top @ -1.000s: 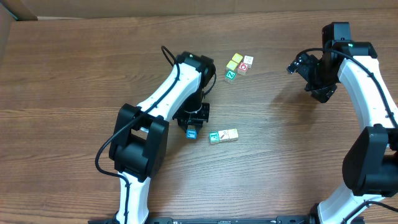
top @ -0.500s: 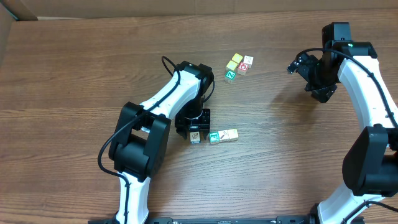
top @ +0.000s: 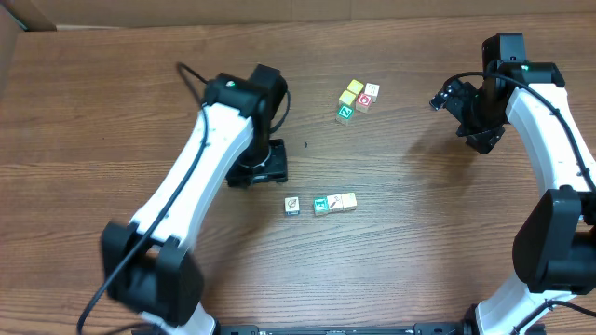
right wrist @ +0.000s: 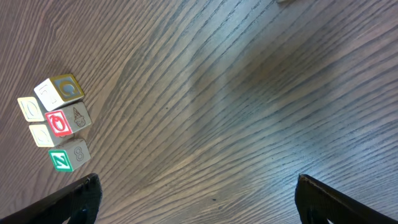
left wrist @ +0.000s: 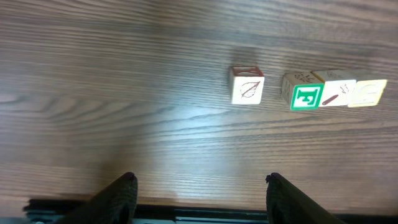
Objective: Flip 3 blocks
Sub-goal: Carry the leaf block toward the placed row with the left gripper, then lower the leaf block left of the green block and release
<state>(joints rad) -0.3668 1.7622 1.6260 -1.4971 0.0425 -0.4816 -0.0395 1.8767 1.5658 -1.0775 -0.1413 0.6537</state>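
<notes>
Moved: since a second ago the left arm has swung up and off to the left, and the lone block [top: 291, 205] it stood over, blue side up then, now shows a white face with a leaf sketch.
Left gripper [left wrist: 202, 200]: fingers spread with nothing between them. It has let go and sits back from the block, near but not touching, most likely to clear the view and line up a fresh approach.
Lone block: flat on the table [top: 112, 112], square on one face and just left of its neighbours, so this flip looks done.
Three other blocks [left wrist: 333, 92]: touching side by side in a short row, one showing a teal-green letter face, one a red pencil on white and the other pale yellow. They look to be the ones left to turn, and being pressed together will make a clean pinch awkward.
Right gripper [right wrist: 198, 202]: fingers spread wide and empty, hovering well away from the row, out of the left arm's way.
Z cluster [top: 357, 99]: bunched at the far side, well apart from the row, not part of this job.
</notes>
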